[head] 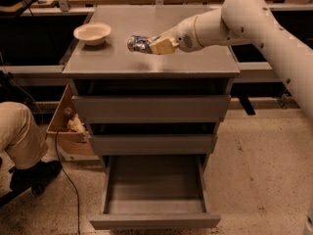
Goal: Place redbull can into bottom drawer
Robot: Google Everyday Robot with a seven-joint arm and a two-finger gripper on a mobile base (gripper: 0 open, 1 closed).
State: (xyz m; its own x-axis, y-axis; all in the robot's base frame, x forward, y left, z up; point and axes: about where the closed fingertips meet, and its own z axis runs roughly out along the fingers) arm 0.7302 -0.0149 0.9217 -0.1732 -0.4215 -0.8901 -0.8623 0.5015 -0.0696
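My gripper [152, 45] is shut on the redbull can [138, 43], a slim silver-and-blue can held on its side, shiny end to the left. It hangs a little above the grey cabinet top [195, 62], near the middle. The white arm reaches in from the upper right. The bottom drawer [154, 220] is pulled out wide open below, a deep grey tray with nothing in it. The two upper drawers are nearly shut.
A white bowl [92, 33] stands at the cabinet top's back left. A cardboard box [66, 126] with objects sits on the floor left of the cabinet. A person's knee and shoe [19, 141] are at the far left, with a black cable across the floor.
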